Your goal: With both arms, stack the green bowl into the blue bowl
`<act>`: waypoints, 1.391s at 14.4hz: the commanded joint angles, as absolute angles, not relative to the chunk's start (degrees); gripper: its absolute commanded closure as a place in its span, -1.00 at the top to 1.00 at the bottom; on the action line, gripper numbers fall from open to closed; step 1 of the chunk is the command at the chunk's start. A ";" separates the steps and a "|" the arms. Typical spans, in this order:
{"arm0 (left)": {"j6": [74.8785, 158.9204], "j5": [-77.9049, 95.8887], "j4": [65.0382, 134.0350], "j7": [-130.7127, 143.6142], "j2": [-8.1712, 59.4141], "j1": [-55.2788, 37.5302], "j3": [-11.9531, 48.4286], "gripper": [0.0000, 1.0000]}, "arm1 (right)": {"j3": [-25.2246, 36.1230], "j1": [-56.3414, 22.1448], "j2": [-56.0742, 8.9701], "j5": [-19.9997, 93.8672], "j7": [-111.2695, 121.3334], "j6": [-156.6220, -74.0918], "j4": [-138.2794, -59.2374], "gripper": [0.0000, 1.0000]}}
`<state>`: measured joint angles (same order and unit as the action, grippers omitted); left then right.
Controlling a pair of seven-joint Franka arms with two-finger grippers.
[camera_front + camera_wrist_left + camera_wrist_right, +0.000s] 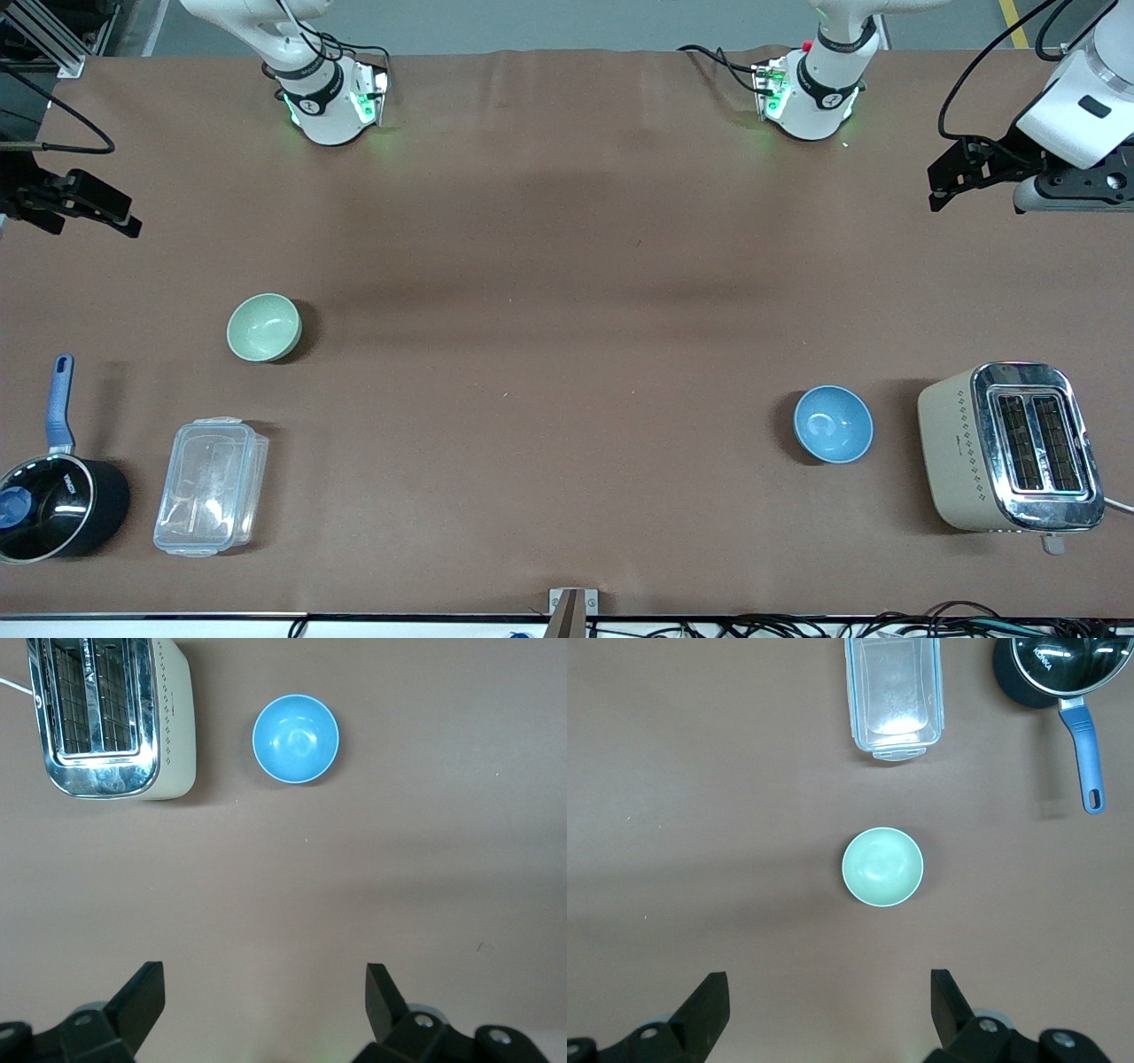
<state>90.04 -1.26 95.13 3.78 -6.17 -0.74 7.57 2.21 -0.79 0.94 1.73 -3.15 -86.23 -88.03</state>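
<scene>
Left claw (pixel 266 1001) spread wide above bare table, blue bowl (pixel 295 738) well apart, right claw (pixel 829 1008) likewise released, green bowl (pixel 882 866) near.

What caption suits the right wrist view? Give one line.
Open right pincer above the green bowl, with a clear container and saucepan nearby.

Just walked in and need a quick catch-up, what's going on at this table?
Nothing is held yet. The green bowl sits toward the right arm's end, the blue bowl beside the toaster toward the left arm's end. The right gripper and left gripper hang open, each above its bowl's end of the table.
</scene>
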 commanded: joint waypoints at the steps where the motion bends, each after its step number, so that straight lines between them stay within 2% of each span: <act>1: 89.74 -2.02 93.17 3.52 -4.57 -0.62 7.74 1.00 | 2.11 -0.53 0.44 0.88 -2.46 -85.34 -86.92 1.00; 5: 89.65 -2.55 89.66 3.08 0.51 -0.09 7.65 1.00 | 2.11 -0.53 0.53 0.88 -2.46 -85.34 -86.92 1.00; 8: 90.96 -2.72 89.74 2.64 7.44 0.96 7.12 1.00 | 2.11 -0.44 0.44 0.88 -2.37 -84.12 -86.92 1.00; 10: 96.91 -2.72 90.87 2.64 12.37 1.14 7.03 1.00 | 2.63 -0.09 0.35 0.79 0.33 -83.67 -87.88 1.00; 12: 103.41 -2.72 92.89 3.77 16.59 1.49 6.86 1.00 | 7.36 -0.26 0.26 0.79 7.18 -87.08 -93.22 1.00; 15: 113.44 -3.95 94.57 3.78 23.27 3.69 6.94 1.00 | 10.62 -0.18 0.70 0.70 11.60 -101.28 -107.53 1.00; 19: 121.71 -4.92 94.39 3.96 30.92 3.78 6.94 0.98 | 12.13 -0.26 0.44 0.70 14.15 -127.73 -127.75 1.00; 20: 123.56 -4.92 94.22 4.30 32.50 3.61 6.94 0.83 | 12.13 -0.26 -0.78 0.70 14.15 -133.80 -131.53 1.00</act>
